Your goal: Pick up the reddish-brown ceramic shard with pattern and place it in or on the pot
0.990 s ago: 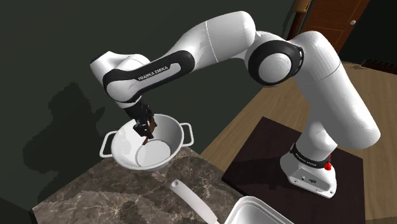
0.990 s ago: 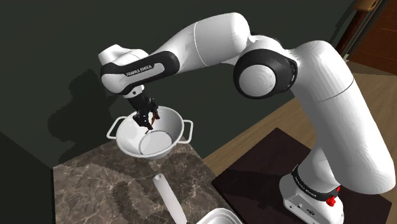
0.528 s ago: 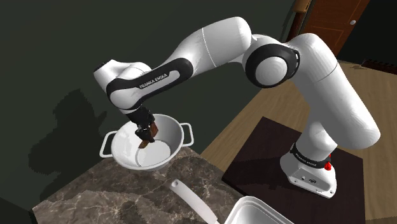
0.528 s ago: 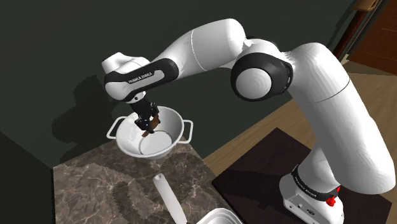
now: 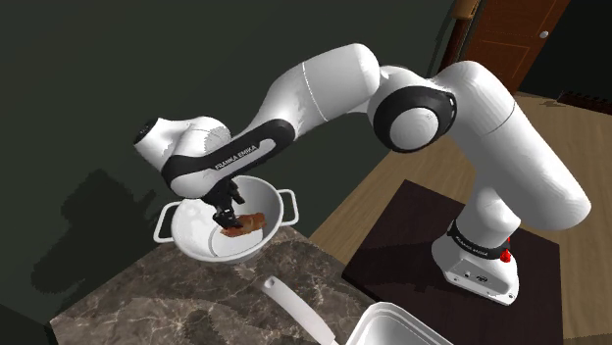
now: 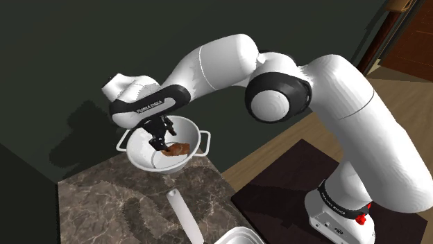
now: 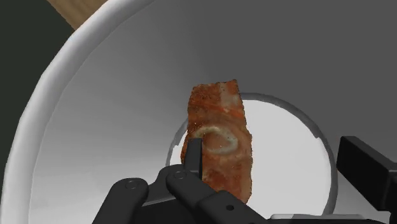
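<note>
The reddish-brown shard [image 5: 247, 224] [image 6: 177, 147], marked with a pale swirl, lies inside the white two-handled pot [image 5: 196, 235] [image 6: 142, 158] on the marble counter. My gripper [image 5: 228, 216] [image 6: 160, 141] reaches down into the pot, just above the shard. In the wrist view the shard [image 7: 219, 140] rests on the pot's [image 7: 108, 121] floor and leans beside one finger [image 7: 193, 156]. The other finger [image 7: 362, 167] stands far off to the side. My gripper [image 7: 275, 156] is open, and nothing is clasped between the fingers.
A white utensil handle [image 5: 294, 309] lies on the dark marble counter [image 5: 157, 299], nearer the pot than the stand. A white container [image 5: 402, 328] sits at the counter's near corner. A dark wall rises behind the pot, and wooden floor lies beyond the counter's edge.
The hand sank deeper into the pot. The fingers spread apart, and the shard left them and now lies on the pot's floor.
</note>
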Tool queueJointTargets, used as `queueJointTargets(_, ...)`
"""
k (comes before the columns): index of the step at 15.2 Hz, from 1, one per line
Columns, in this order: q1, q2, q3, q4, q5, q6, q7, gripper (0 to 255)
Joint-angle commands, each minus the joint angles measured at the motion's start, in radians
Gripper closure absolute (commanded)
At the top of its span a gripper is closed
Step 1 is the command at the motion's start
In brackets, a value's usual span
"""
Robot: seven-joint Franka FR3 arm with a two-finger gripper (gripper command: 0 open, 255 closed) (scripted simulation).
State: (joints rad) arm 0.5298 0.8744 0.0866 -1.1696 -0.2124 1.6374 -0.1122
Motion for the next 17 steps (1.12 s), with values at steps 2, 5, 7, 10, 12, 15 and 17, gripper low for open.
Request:
queueJointTargets(2, 0.098, 0.071, -0.043, 0.021, -0.148, -0.032, -0.022, 0)
queueJointTargets(5, 0.09, 0.061, -0.046, -0.032, -0.151, 0.012, -0.015, 0)
queueJointTargets(7, 0.084, 0.057, -0.047, -0.064, -0.154, 0.04, -0.01, 0)
queueJointTargets(10, 0.077, 0.053, -0.049, -0.103, -0.158, 0.074, -0.005, 0)
queueJointTargets(12, 0.077, 0.053, -0.049, -0.103, -0.158, 0.074, -0.005, 0)
queueJointTargets(15, 0.077, 0.053, -0.049, -0.103, -0.158, 0.074, -0.005, 0)
queueJointTargets(17, 0.077, 0.053, -0.049, -0.103, -0.158, 0.074, -0.005, 0)
